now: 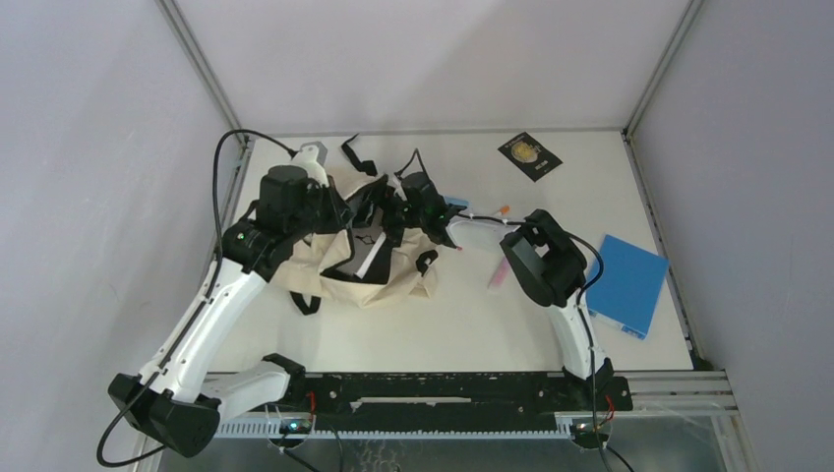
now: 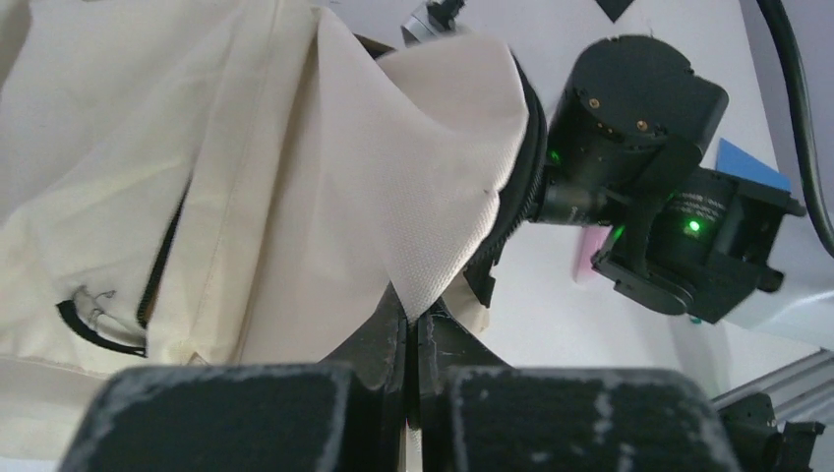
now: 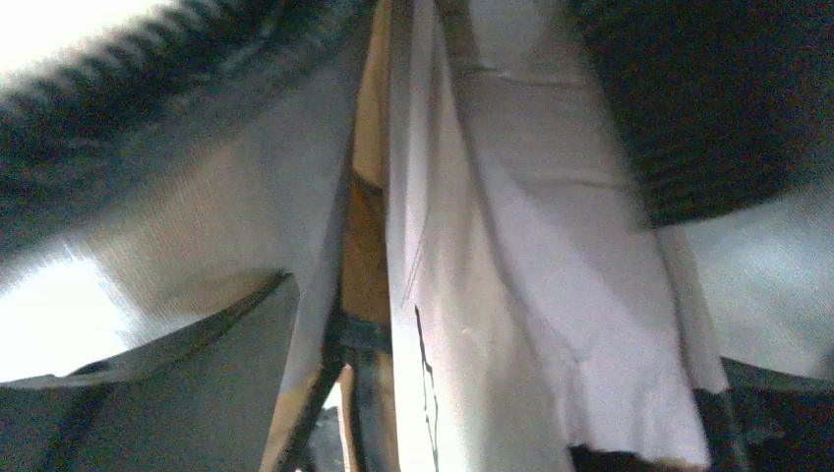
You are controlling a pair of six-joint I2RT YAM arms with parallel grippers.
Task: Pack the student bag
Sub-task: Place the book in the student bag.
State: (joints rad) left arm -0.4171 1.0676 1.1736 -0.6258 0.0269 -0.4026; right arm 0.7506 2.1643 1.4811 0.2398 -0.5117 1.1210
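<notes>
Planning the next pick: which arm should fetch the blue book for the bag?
Right. The left tool is shut on the bag, pinching its cloth, and the blue book lies over on the right.

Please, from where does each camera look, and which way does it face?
Top external: above and behind the arm bases, facing down on the white table and soft cream-beige fabric backpack; both arms show.
Left wrist: looks along the left hand, shut on backpack fabric; the right arm beyond.
Right wrist: close among backpack folds, blurred; own fingers barely visible.
All share the backpack.
</notes>
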